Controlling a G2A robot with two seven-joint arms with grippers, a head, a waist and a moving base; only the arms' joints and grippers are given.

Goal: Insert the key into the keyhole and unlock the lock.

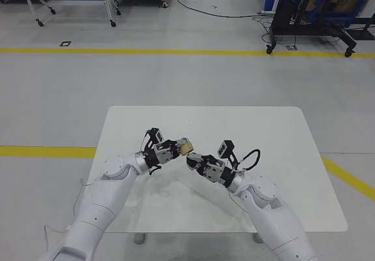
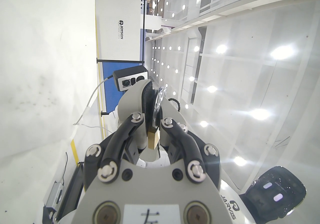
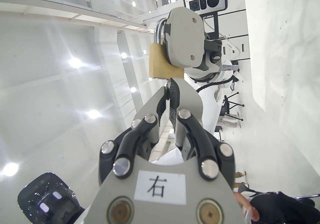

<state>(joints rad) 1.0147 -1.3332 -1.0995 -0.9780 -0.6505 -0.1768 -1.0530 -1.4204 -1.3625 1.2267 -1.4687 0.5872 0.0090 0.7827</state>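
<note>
A brass padlock with a silver shackle is held in the air over the middle of the white table, and my left gripper is shut on it. In the left wrist view the shackle sits between the closed fingers of that gripper. In the right wrist view the padlock has its shackle pointing away and its flat bottom face towards my right gripper. That gripper is shut, its tips just under that face. The key is mostly hidden between its pads.
Both arms meet above the table's centre, the right gripper just below and right of the lock. Yellow floor lines run past the table. Wheeled racks stand far behind it.
</note>
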